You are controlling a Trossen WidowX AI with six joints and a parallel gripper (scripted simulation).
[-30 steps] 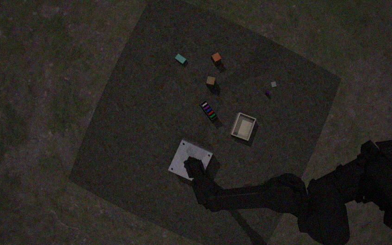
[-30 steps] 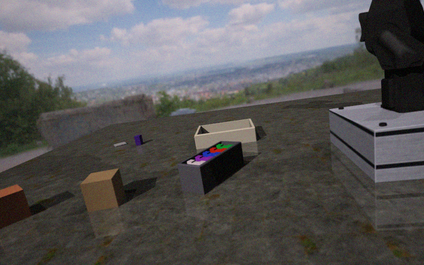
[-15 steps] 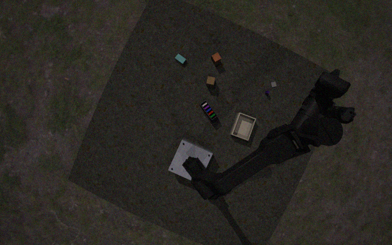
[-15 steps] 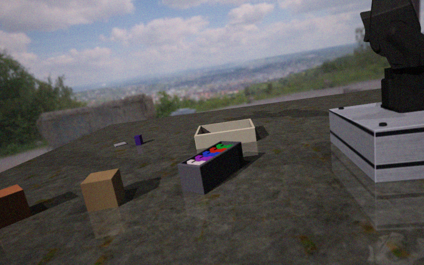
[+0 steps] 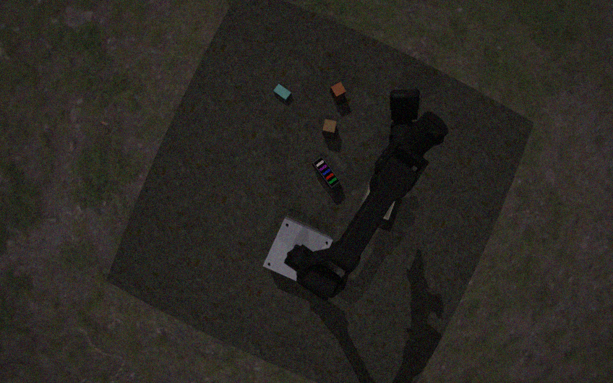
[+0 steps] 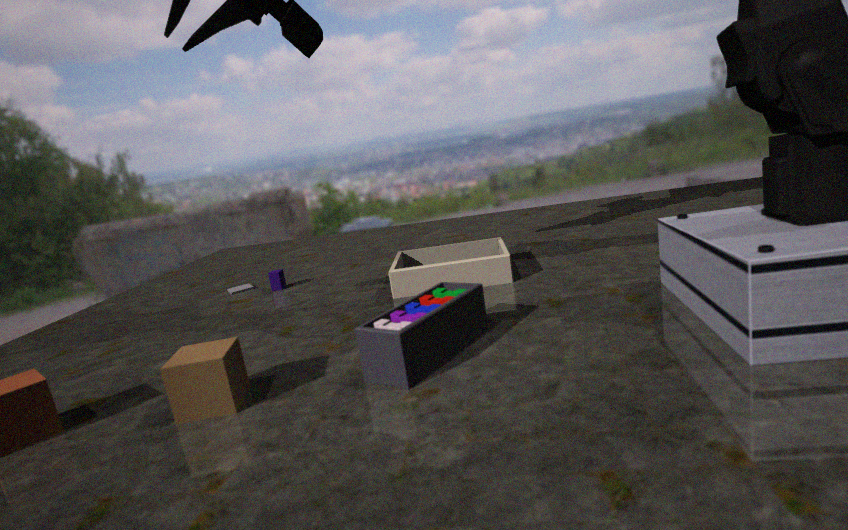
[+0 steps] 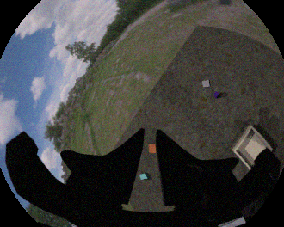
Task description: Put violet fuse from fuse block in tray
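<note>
Violet fuse (image 6: 407, 316) is sitting seated in the dark fuse block (image 6: 424, 336), second in a coloured row, beside the cream tray (image 6: 450, 271). Gripper (image 6: 180, 29) is hovering high, fingers slightly parted, pinching nothing.

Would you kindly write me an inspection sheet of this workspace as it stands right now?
Surface: dark mottled mat on rough ground.
Job's things: fuse block holds white, violet, blue, red and green fuses; violet fuse seated, second from the white end. Tray behind the block, nothing seen inside.
Clutter: tan cube, orange cube, teal block, small purple block, flat grey piece.
Grippers: gripper high above the mat, fingers slightly apart, holding nothing, far from the block.
Cables: nothing seen.
Surroundings: white base plinth, stone wall, trees, distant town, cloudy sky.
</note>
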